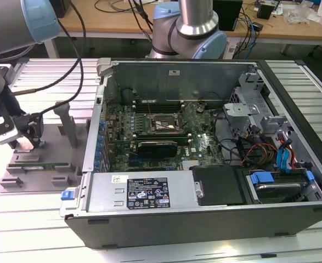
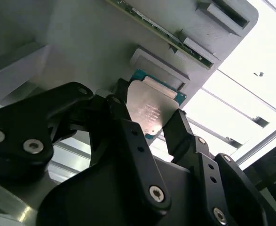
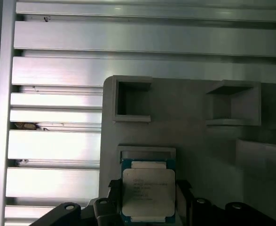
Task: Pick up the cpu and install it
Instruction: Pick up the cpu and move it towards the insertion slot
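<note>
- Where the gripper [image 3: 148, 186] sits low over the grey fixture plate [image 3: 189, 127], its two black fingers [image 3: 182, 188] are clamped on the cpu [image 3: 148, 190] from opposite sides, and the silver top plate fills the span between them.
- In the second wrist view the gripper [image 2: 148, 111] meets the cpu [image 2: 152, 106] at two facing edges. The chip is held clear of the fixture plate [image 2: 81, 37], just below a raised grey rim.
- A border of the first wrist view cuts off one edge of the cpu. The chip is lifted clear of its seat.
- In the exterior view the gripper [image 1: 28, 141] is over the fixture plate [image 1: 34, 183], at the exterior view's left, with its tips hard to make out against the arm's dark body.
- Two square pockets [image 3: 132, 101] lie beyond the rim.
- A green memory stick [image 1: 40, 163] lies just beside the gripper, and an upright grey post [image 1: 70, 125] stands near.
- The open computer case [image 1: 204, 219] stands beside the plate. Its black-framed socket [image 1: 159, 125] is well apart from the gripper, across the case's wall.
- Slatted aluminium table [image 3: 58, 56] lies bare past the plate's edge.
</note>
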`<state>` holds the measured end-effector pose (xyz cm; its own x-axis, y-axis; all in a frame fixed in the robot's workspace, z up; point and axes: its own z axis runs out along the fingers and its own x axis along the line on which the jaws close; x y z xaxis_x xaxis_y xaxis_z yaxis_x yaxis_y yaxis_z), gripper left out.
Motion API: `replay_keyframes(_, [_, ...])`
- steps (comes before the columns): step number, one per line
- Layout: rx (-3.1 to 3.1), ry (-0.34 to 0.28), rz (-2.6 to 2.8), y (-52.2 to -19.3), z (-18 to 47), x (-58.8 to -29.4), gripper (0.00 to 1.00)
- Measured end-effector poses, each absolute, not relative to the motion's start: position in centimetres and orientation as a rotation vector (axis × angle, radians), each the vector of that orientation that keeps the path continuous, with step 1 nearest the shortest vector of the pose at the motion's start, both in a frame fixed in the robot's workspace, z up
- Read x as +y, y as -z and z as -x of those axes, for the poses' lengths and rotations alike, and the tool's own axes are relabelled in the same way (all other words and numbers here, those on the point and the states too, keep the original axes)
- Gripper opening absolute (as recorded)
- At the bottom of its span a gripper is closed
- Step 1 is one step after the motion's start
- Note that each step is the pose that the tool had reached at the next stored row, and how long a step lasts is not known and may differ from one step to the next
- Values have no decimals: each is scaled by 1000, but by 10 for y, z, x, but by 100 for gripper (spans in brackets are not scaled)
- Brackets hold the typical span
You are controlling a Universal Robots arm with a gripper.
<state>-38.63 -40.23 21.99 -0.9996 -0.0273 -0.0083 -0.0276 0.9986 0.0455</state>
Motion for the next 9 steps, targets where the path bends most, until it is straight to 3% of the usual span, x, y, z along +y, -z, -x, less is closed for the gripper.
replay_keyframes(9, [3133,-71,32,-250,386,-402,55])
